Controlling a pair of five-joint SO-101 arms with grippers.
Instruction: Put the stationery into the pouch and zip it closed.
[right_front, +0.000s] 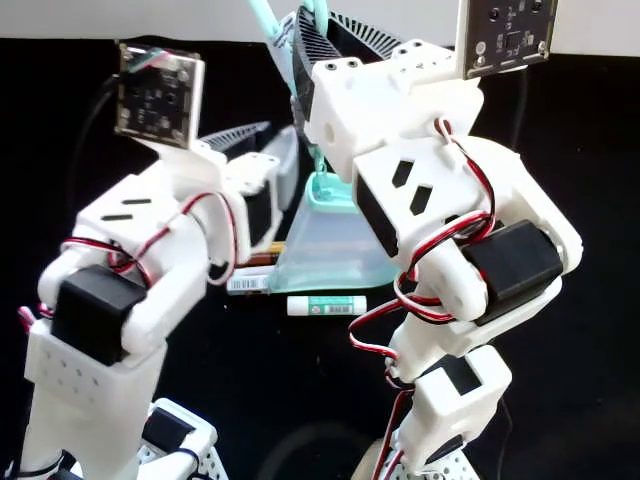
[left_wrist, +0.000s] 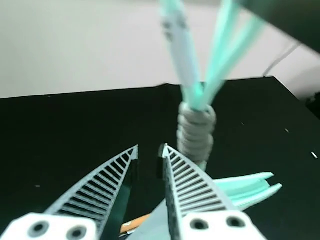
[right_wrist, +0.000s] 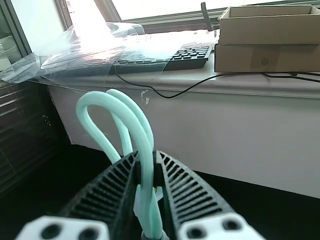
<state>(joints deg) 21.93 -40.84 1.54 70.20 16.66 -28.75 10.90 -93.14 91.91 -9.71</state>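
Right gripper (right_wrist: 146, 156) is clamping the mint strap (right_wrist: 102, 107) and is hanging the pouch (right_front: 330, 245) over the far middle of the table (right_front: 290, 410). The pouch's lower edge is resting down by the stationery. Left gripper (left_wrist: 149, 147) is sitting at the pouch's left side, jaws narrowly apart, with nothing seen between them. Pens (right_front: 255, 272) and a white tube (right_front: 325, 305) are lying outside, just near of the pouch.

Assessment: loading is not yet begun. The next move calls for the left gripper to lower onto a pen. Whether the zip is open cannot be told.
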